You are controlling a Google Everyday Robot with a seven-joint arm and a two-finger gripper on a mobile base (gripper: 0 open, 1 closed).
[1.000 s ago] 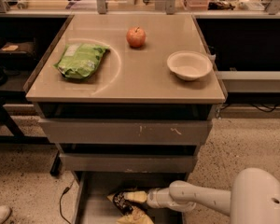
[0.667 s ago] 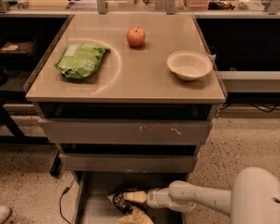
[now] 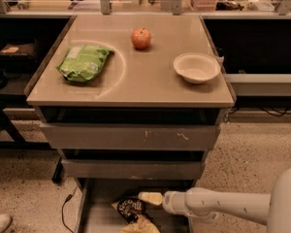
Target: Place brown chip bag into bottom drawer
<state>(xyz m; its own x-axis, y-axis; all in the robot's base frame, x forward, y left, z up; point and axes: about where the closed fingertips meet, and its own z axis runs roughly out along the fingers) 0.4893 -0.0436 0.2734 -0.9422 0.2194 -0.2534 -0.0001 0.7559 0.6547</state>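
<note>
The brown chip bag point(image 3: 130, 208) lies in the open bottom drawer point(image 3: 99, 217) at floor level, with its pale yellow end point(image 3: 141, 225) toward the front. My gripper point(image 3: 149, 198) reaches in from the right, low over the drawer. Its tip is right at the bag's upper right edge. The white arm point(image 3: 218, 204) stretches back to the lower right corner of the camera view. I cannot tell whether the gripper is touching the bag.
A green chip bag point(image 3: 84, 62), a red apple point(image 3: 141, 38) and a white bowl point(image 3: 196, 67) sit on the cabinet top point(image 3: 136, 84). Two scuffed grey drawers point(image 3: 131, 137) are closed above. A cable point(image 3: 64, 208) lies on the floor at the left.
</note>
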